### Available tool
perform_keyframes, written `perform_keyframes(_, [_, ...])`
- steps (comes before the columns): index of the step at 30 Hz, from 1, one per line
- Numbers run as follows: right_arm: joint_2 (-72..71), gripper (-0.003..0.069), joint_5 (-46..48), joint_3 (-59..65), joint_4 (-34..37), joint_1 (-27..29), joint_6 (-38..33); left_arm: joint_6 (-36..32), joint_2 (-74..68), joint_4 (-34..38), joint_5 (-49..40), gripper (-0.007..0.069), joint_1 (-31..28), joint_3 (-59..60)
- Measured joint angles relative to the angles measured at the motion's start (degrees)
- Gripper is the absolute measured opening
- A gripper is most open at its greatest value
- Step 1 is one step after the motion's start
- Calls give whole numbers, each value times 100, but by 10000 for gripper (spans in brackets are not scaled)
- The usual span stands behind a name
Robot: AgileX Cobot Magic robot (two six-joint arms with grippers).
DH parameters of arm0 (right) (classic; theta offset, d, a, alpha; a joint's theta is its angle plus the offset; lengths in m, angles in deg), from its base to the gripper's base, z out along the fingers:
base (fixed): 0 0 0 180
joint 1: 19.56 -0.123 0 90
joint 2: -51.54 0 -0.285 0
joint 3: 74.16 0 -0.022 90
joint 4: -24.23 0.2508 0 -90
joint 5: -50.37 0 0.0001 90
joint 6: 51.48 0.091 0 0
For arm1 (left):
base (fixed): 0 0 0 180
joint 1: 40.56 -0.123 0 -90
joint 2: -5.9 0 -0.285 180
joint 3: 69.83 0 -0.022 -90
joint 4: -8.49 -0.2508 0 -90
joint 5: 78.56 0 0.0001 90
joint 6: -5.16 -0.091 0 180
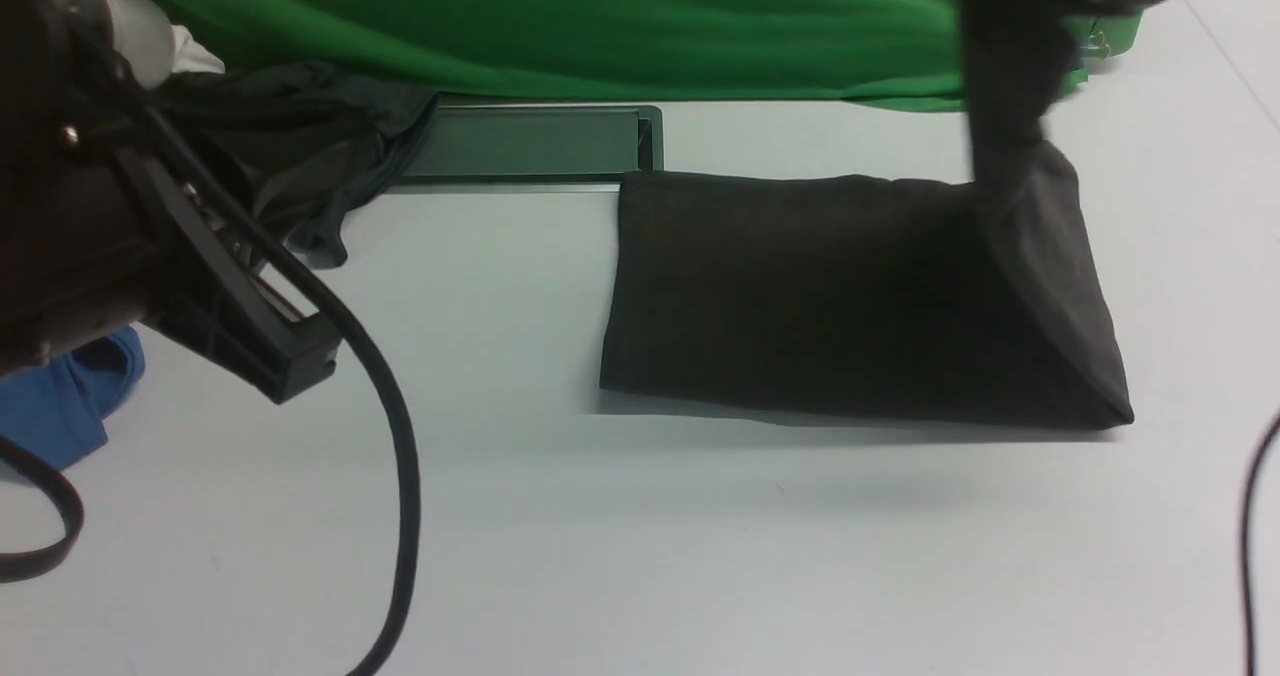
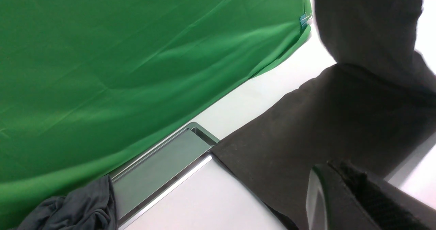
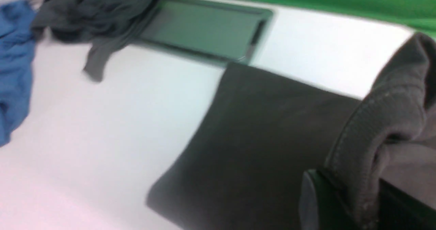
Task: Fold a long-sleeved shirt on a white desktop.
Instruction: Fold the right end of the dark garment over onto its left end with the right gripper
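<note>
Front view: right gripper lifts the shirt's 2 o'clock corner

The long-sleeved shirt [image 1: 850, 296] lies as a dark, roughly rectangular bundle on the white desktop [image 1: 640, 536], toward 3 o'clock from the middle of the table. Its far left corner just meets the metal panel [image 1: 520, 143]. The bundle's long axis runs from 9 to 3 o'clock.

At the bundle's 2 o'clock corner the cloth rises off the desk in a taut ridge toward 12 o'clock. The right wrist view shows why: the right gripper [image 3: 364, 206] has its fingers pinched on a stitched edge of the shirt, which bunches over them.

The left gripper [image 1: 295, 361] hangs well apart at 9 o'clock from the shirt, fingers together and holding nothing. Behind it, a grey garment [image 1: 300, 156] and a blue shirt [image 1: 60, 396] lie clear of the work.

The right arm is plainly the nearer one. From its fingers, the rest of the bundle spreads toward 8 o'clock, so any next fold would likely carry the held corner that way along the long axis. The free 9 o'clock edge has nothing pinning it and could drag.
</note>
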Motion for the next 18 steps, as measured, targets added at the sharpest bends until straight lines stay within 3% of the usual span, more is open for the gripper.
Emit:
perform_keyframes(6, [542,95,117,-435,104,-437,0,0,0,0,0,18,0,0])
perform_keyframes(18, [1390,95,168,-808,349,-768,-4,0,0,-41,0,18,0,0])
